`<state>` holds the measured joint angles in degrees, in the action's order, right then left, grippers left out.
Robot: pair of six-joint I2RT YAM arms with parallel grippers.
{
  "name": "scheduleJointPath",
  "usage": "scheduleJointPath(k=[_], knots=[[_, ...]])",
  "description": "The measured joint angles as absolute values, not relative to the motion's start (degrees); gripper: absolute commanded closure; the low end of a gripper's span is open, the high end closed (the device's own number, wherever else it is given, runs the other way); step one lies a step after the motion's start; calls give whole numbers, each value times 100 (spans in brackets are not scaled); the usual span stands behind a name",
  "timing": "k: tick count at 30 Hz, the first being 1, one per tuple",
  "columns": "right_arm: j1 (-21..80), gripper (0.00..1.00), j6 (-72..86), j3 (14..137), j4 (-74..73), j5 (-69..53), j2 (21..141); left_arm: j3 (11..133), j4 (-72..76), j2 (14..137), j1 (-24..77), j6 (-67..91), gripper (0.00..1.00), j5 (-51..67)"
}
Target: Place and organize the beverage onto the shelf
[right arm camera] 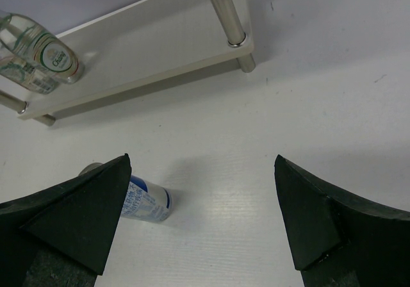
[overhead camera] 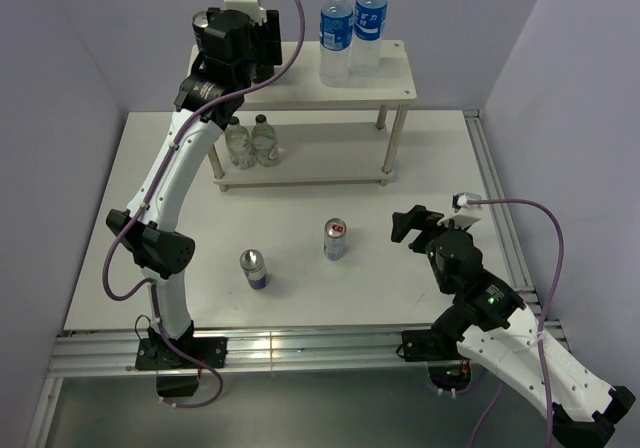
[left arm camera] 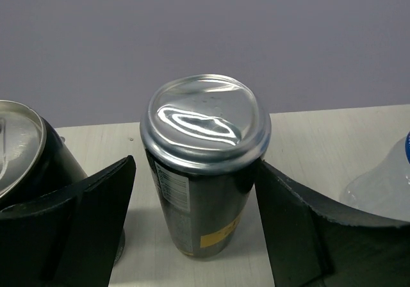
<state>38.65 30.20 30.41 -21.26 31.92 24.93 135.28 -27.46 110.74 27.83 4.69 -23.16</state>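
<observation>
L gripper [left arm camera: 195, 166] was up at the top board of the shelf [overhead camera: 400, 78], approx 11 o'clock of the table [overhead camera: 440, 158]. Tall black can [left arm camera: 205, 123] stood upright on that board between the jaws, long axis vertical, lid up. Jaws released: clear gap on the can's L side, R pad close against it, contact uncertain. Second black can [left arm camera: 25, 152] stood just beside at 9 o'clock of the first. Water bottles [overhead camera: 337, 30] were on the same board toward 3 o'clock. Judgement: pull-back should run straight along the jaw line, else the L finger clips the neighbour can.

R gripper [right arm camera: 202, 165] hung wide open and empty over the table. Two short cans not yet shelved, both upright, axis vertical. White-and-blue can [overhead camera: 335, 239] sat approx 9 o'clock of the R gripper, near. Blue can [overhead camera: 253, 269] sat further that way, by the L arm's elbow. R arm nearer the white-and-blue, so prob. next pick.
</observation>
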Motion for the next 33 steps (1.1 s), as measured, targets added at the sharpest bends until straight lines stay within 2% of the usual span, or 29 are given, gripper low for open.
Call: scheduleJointPath(k=[5,7,8,15,23,28,33], knots=[[3865,0,3022,3041,-2126,3194,2493,13502,-2720,11074,2783,473,16,-2272],[3865,0,3022,3041,-2126,3194,2493,13454,-2711,11072,2788,471,3,-2255],[3865,0,3022,3041,-2126,3194,2493,13421,-2705,11061,2792,495,1,-2255],[3865,0,3022,3041,-2126,3197,2482,12234,-2571,10523,3133,517,1,-2493],[3865,0,3022,3041,-2126,3192,2484,11026,-2335,9365,3907,541,1,-3157],[3865,0,2936,3013,-1975,2899,2482,9441,-2010,8095,4812,779,1,-3804],[3874,0,2644,2749,-1452,1651,2425,7408,-2003,6761,5981,1612,1,-4329]])
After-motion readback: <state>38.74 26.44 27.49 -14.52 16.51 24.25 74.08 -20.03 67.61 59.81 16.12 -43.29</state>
